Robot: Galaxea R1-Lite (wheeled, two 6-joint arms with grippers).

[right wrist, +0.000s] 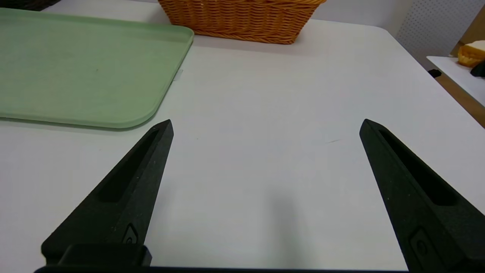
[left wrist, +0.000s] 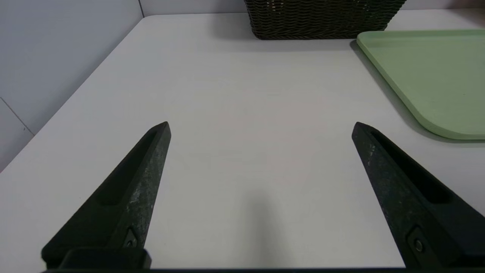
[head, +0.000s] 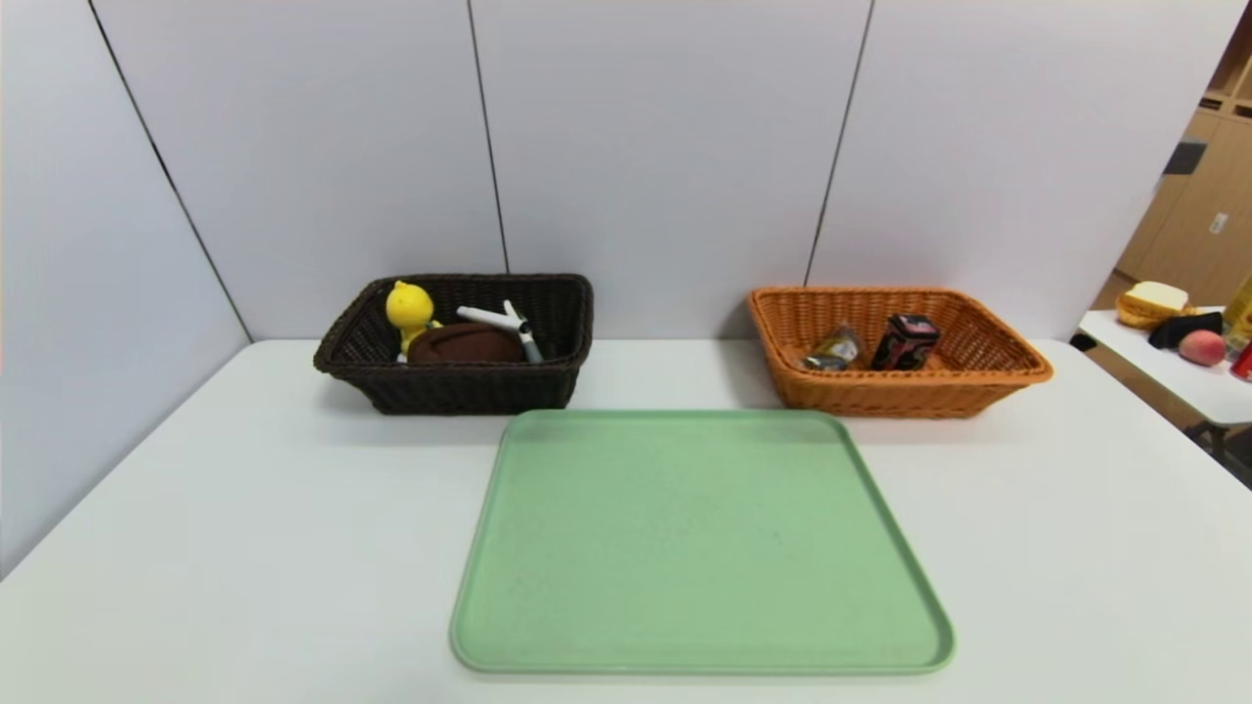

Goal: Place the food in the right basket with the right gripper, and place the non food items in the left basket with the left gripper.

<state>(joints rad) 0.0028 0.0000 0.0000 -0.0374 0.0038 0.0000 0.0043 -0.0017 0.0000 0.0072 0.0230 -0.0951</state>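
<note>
Nothing lay on green tray (head: 699, 548) for you; left gripper (left wrist: 261, 125) and right gripper (right wrist: 265, 123) gaped wide, empty, low in frame; dark basket (head: 460, 381) upper left, orange basket (head: 905, 391) upper right, both filled.

A green tray (head: 699, 548) lies bare on the white table (head: 245, 548). Far right, a side table (head: 1174, 376) holds bread (head: 1152, 303) and a peach (head: 1203, 347).

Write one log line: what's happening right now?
tray: bare | dark basket: toys inside | orange basket: snacks inside | left tool: open, idle | right tool: open, idle
</note>
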